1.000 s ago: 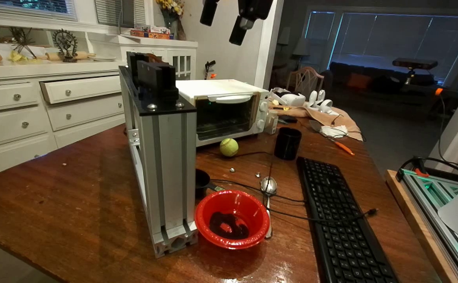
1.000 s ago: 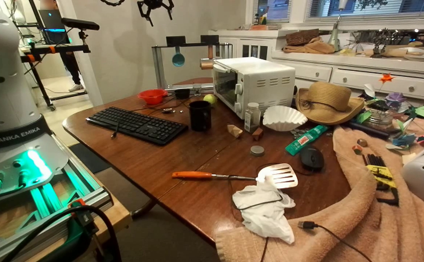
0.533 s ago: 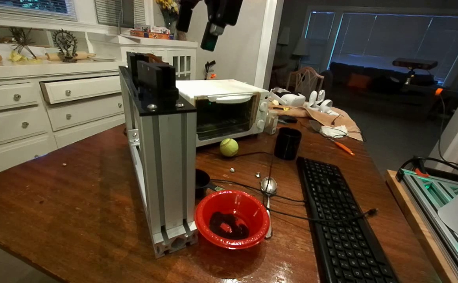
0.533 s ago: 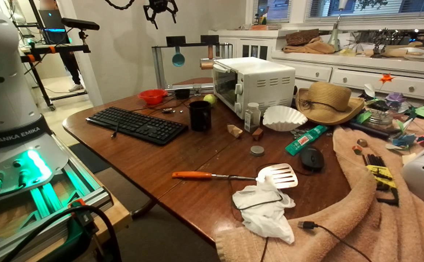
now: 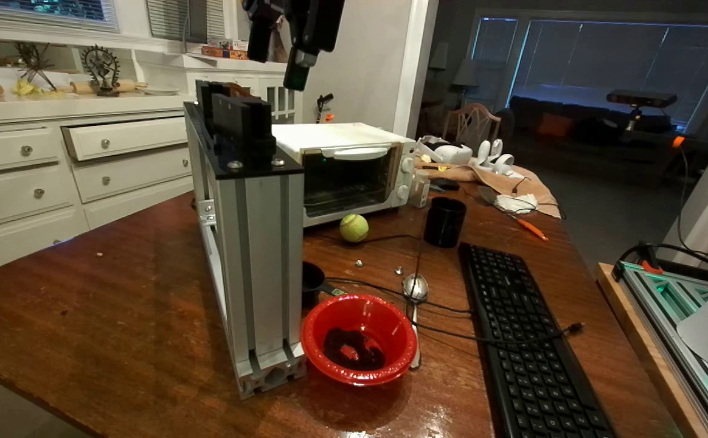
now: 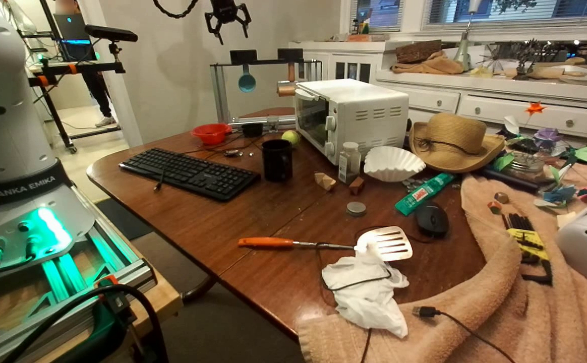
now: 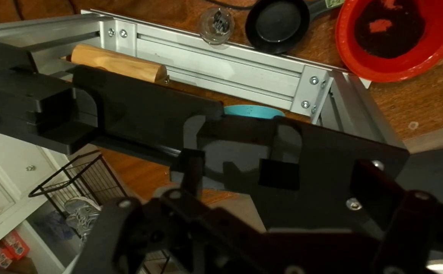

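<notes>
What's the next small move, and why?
Probably lower the gripper slightly, jaws open, toward the black block that the teal scoop hangs from: both exterior views show it open and empty, higher than the rack and apart from it.

The jointed hand (image 6: pixel 234 39) is black, the slotted metal frame (image 5: pixel 275 255) silver with a black top plate (image 5: pixel 256 171), the round scoop (image 6: pixel 247 82) teal, the round plastic bowl (image 5: pixel 360 378) red, the wooden desk (image 5: pixel 86 316) reddish brown.
</notes>
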